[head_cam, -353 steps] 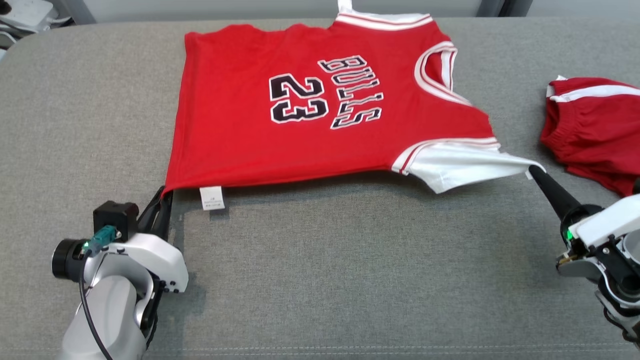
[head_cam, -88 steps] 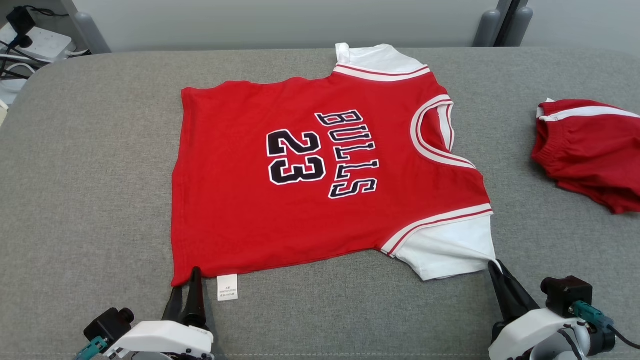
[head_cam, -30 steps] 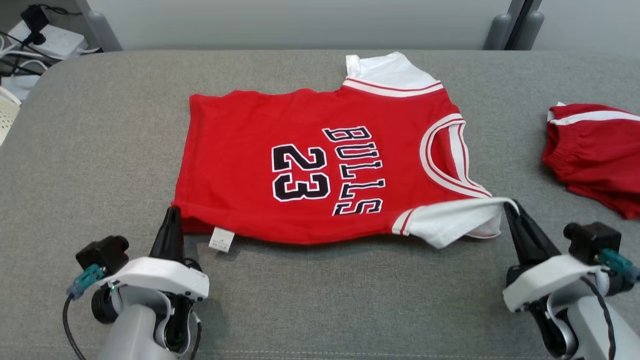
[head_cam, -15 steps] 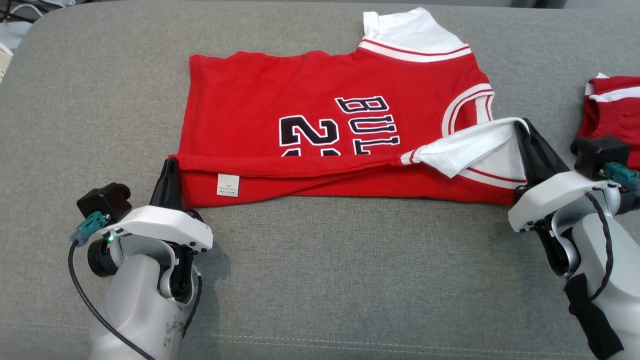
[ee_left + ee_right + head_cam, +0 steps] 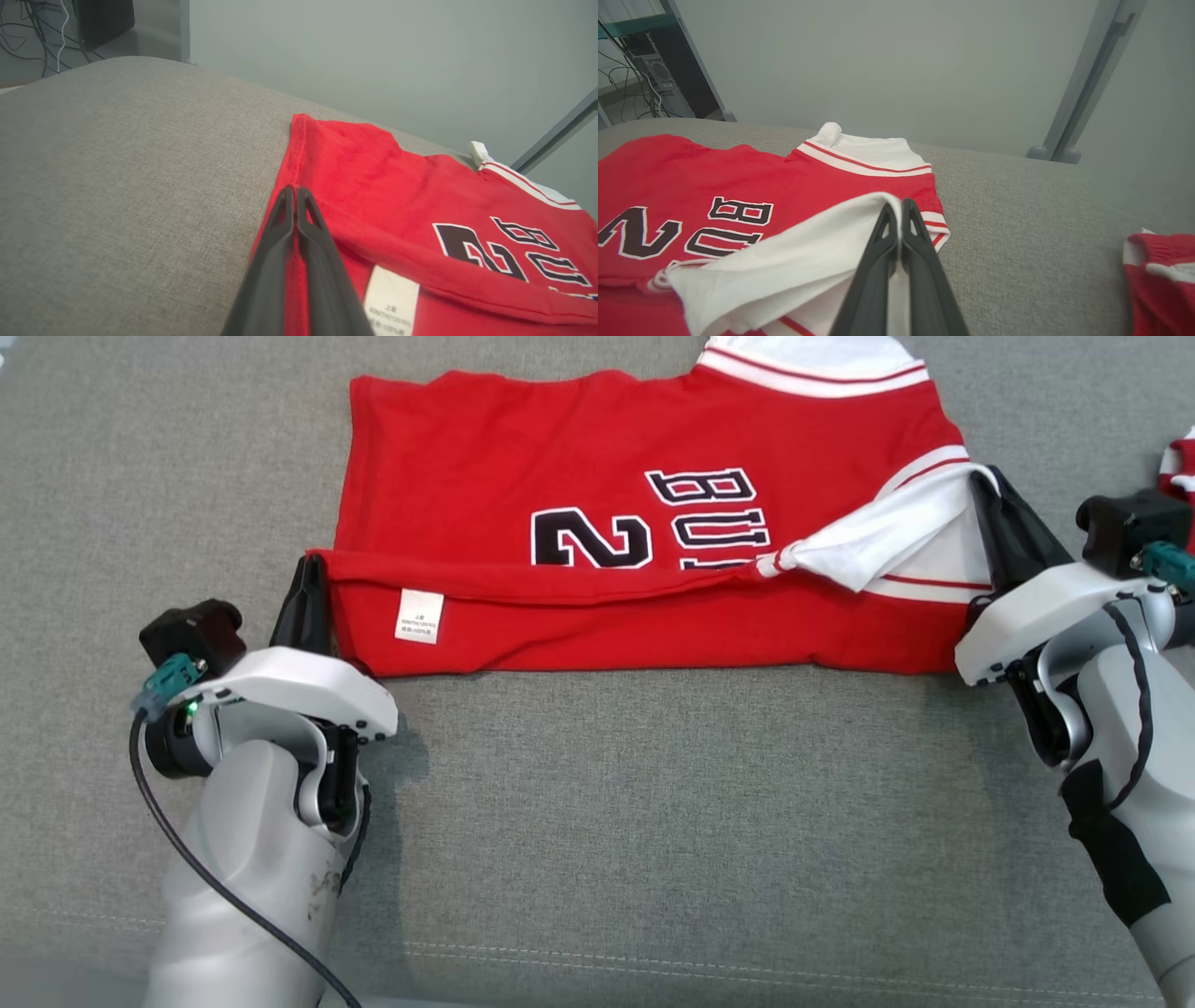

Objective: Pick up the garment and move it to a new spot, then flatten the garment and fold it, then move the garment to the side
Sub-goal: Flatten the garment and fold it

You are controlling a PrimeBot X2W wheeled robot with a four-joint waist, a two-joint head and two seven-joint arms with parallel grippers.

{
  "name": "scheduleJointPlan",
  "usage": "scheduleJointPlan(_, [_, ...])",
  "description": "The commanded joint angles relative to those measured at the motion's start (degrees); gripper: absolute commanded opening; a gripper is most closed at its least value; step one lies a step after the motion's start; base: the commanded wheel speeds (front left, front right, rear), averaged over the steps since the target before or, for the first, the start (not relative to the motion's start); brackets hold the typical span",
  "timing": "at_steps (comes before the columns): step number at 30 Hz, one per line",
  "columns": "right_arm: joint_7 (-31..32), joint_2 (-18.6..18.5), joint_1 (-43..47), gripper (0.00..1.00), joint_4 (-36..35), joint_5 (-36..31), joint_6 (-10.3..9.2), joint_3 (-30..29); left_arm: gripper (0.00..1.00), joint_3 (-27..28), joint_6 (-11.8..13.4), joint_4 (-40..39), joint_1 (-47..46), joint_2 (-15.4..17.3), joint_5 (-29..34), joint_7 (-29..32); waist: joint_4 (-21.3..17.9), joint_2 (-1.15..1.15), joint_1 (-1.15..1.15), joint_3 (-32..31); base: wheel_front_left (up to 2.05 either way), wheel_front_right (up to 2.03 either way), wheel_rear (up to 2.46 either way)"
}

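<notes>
Fold in progress: red garment (image 5: 597, 523) doubled along its near edge on the grey cushion (image 5: 597, 803).

The garment lay flat across the middle of the cushion, its near hem and white sleeve lapped back over the front. The left gripper (image 5: 306, 569) was pinched tight on the red hem corner, and the right gripper (image 5: 982, 485) was clamped on the white sleeve edge. The cloth looked light, soft and limp, sagging between the two grips, so corners and hems seemed the sensible holds, kept taut. Legible print: a black "2" and "BU", the rest hidden under the fold. The care tag (image 5: 418, 615) had print too small to read.
</notes>
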Motion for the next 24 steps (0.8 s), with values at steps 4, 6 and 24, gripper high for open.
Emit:
scheduleJointPlan(4, [-0.77, -0.11, -2.04, 0.0, -0.46, 0.18, 0.24, 1.09, 0.0, 2.2, 0.51, -0.55, -3.34, 1.71, 1.78, -0.34, 0.15, 0.0, 0.0, 1.59, 0.0, 0.0, 0.0])
scheduleJointPlan(6, [-0.77, -0.22, -2.86, 0.0, -0.2, 0.2, 0.24, 1.26, 0.0, 2.77, 0.6, -0.52, -4.21, 1.71, 2.83, -0.34, 0.22, 0.0, 0.0, 2.19, 0.0, 0.0, 0.0])
scheduleJointPlan(24, [-0.77, 0.64, 8.31, 1.0, -6.77, 0.18, 0.24, -5.98, 1.0, 4.67, -0.4, -5.47, 5.47, 1.71, 5.34, -0.34, -0.72, 0.0, 0.0, -3.63, 0.0, 0.0, 0.0])
